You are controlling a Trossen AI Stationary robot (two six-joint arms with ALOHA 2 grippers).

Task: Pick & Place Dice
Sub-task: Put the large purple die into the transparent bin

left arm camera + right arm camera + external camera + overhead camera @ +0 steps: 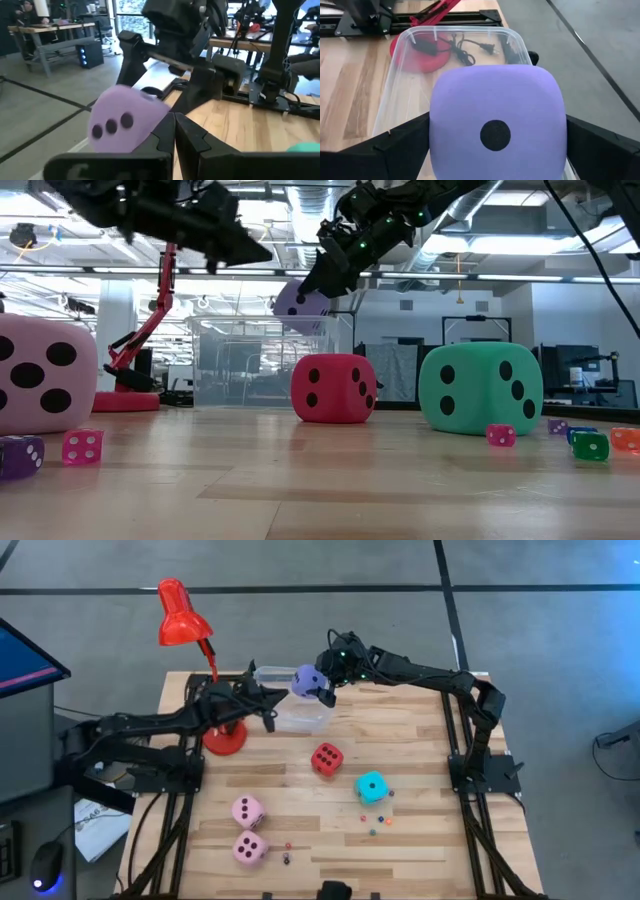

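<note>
Overhead, right pincer (pixel 322 688) clasps the lavender die (pixel 306 680) above the clear bin (pixel 285 718).

The right arm is stretched toward ten o'clock, its hand (pixel 318 688) raised with fingers spread wide in a grip. The left hand (pixel 268 705) is held closed, pointed toward three o'clock.

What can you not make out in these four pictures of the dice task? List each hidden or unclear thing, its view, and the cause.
- Lavender die: right wrist view, sides hidden by the right claw.
- Clear bin: right wrist view, near part hidden behind the die.
- Pink die: low view, cut off by the picture's edge.
- Small dice: high view, too small to read pips.
- Cyan die: left wrist view, only a sliver at the edge.
</note>
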